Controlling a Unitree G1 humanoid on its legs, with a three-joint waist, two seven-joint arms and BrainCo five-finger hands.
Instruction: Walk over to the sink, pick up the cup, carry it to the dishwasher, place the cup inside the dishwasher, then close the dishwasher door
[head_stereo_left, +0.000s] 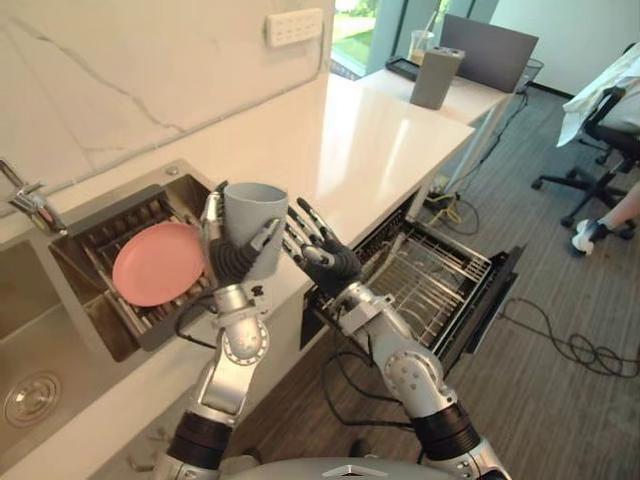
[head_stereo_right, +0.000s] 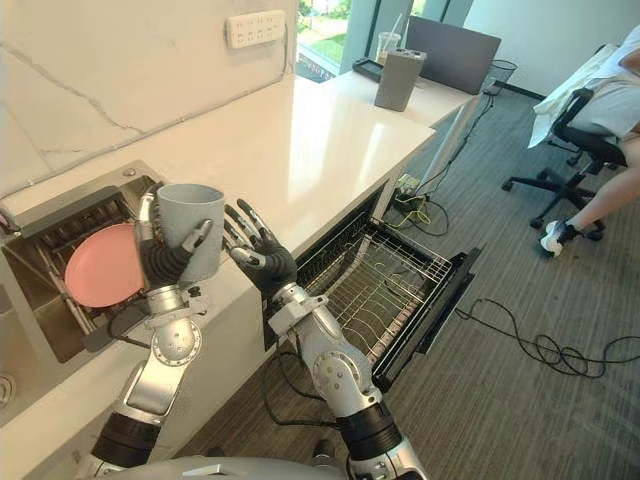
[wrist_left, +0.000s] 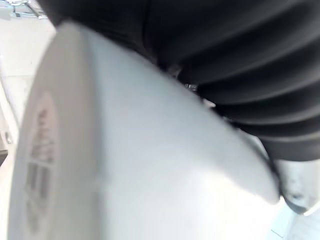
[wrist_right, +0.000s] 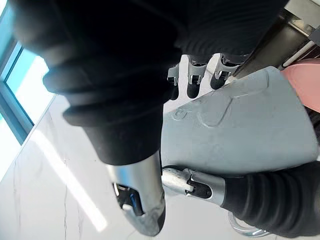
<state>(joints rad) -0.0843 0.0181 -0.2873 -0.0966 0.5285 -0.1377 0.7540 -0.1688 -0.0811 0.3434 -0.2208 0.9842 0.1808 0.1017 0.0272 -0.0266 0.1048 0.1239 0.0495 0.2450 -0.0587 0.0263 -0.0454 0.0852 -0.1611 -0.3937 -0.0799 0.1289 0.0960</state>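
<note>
My left hand is shut on a grey cup, holding it upright above the counter's front edge, between the sink area and the dishwasher. The cup's pale wall shows very close in the left wrist view. My right hand is open with its fingers spread, right beside the cup; I cannot tell whether they touch it. The dishwasher stands open under the counter to the right, its wire rack pulled out over the lowered door.
A pink plate lies in a recessed dish rack beside the sink and faucet. A grey box stands on a separate table beyond the white counter. An office chair, a person's leg and floor cables are at right.
</note>
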